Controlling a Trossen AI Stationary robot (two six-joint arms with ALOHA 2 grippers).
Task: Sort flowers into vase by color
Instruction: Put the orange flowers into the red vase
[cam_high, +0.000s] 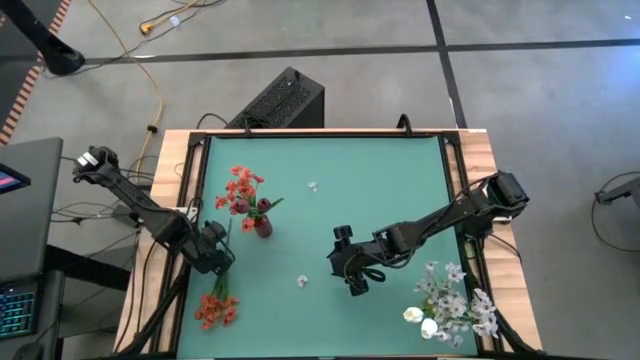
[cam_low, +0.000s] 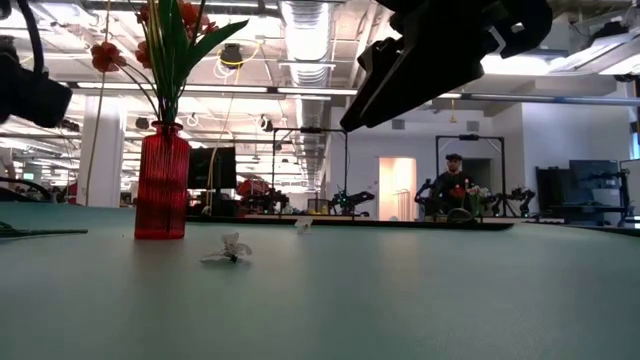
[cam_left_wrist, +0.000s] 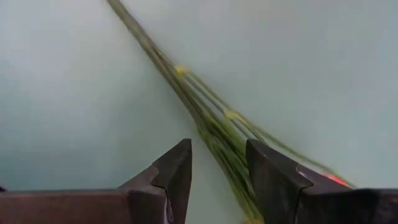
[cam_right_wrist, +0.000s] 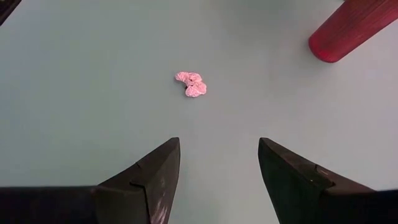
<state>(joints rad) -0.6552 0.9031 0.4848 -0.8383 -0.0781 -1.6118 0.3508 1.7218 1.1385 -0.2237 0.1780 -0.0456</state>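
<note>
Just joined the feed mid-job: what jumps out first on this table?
The red vase stands left of centre on the green table, already holding orange-red flowers. A white flower bunch lies at the near right corner. The left gripper straddles green stems of a loose orange-red bunch; the right gripper hangs open mid-table.

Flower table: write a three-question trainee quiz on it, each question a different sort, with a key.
1. True or false: the red vase already holds orange-red flowers.
2. Multiple choice: the left pincer has between its fingers A) a loose white blossom, B) green stems, C) the vase rim.
3. Fill in: the white flowers lie near the table's ___ side, going by the high view.

Key
1. True.
2. B; the stems run between the open fingers, with the orange-red bunch lying on the mat.
3. Right. The right pincer hangs open above a loose blossom.
</note>
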